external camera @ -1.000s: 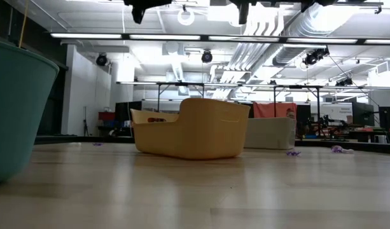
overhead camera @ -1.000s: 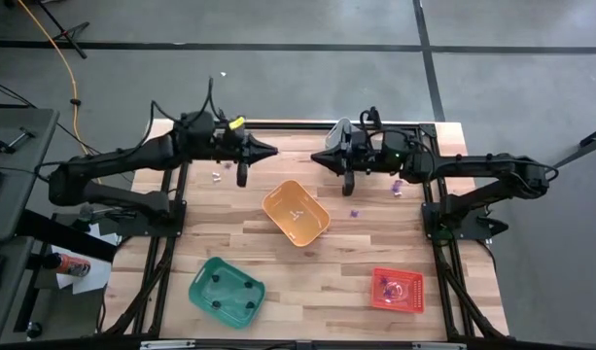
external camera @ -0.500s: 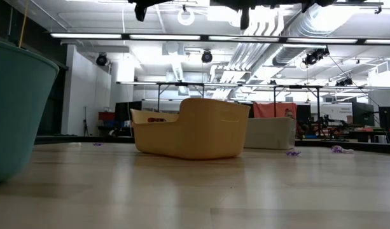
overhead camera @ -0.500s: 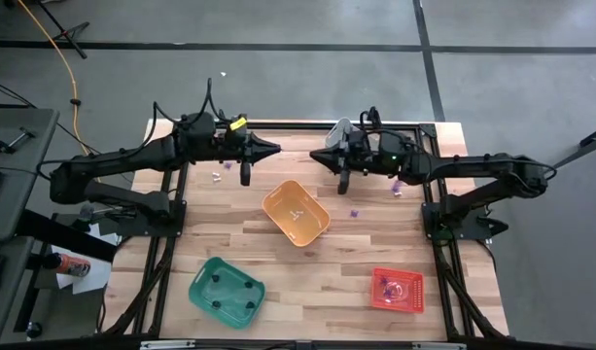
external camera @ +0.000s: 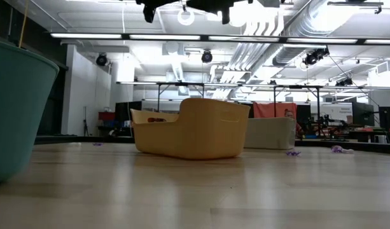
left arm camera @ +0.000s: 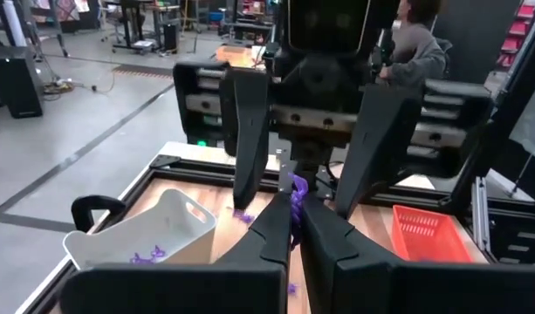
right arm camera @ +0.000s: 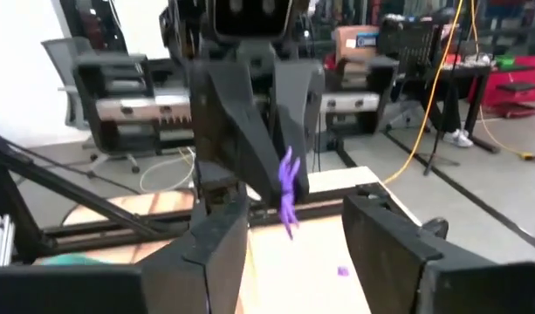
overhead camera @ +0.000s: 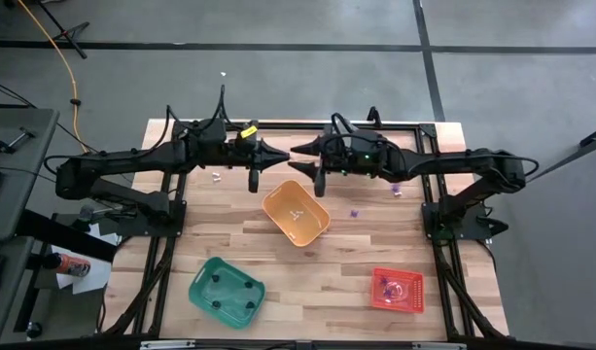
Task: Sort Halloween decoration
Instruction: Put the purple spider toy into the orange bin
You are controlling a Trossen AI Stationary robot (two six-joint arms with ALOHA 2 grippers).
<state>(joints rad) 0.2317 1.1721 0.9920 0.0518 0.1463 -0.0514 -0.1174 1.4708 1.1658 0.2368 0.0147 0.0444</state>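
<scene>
Left arm: dark, reaching in from the table's left edge toward the far middle of the wooden slatted table (overhead camera: 278,255).
Left gripper (overhead camera: 283,154): fingers pressed together, pinching a small purple spider-like trinket (left arm camera: 295,189) at their tips; held in the air above the table's far middle.
Right gripper (overhead camera: 299,151): tip to tip with the left one, its two dark fingers (right arm camera: 216,247) spread apart on either side of the same purple trinket (right arm camera: 288,190), not gripping it.
Right arm: dark, reaching in from the table's right edge.
Green plastic bin (overhead camera: 226,290): near-left part of the table, dark trinkets inside.
Orange plastic bin (overhead camera: 296,211): middle of the table, just nearer than the two grippers, several pale items inside.
Red plastic mesh basket (overhead camera: 397,290): near-right part, purple pieces inside.
Whitish plastic bin (left arm camera: 154,235): far side under the right arm, purple trinkets inside.
Loose purple trinkets (overhead camera: 353,213): on the tabletop right of the orange bin; more lie near the right arm.
Loose whitish trinkets (overhead camera: 216,176): on the tabletop under the left arm.
</scene>
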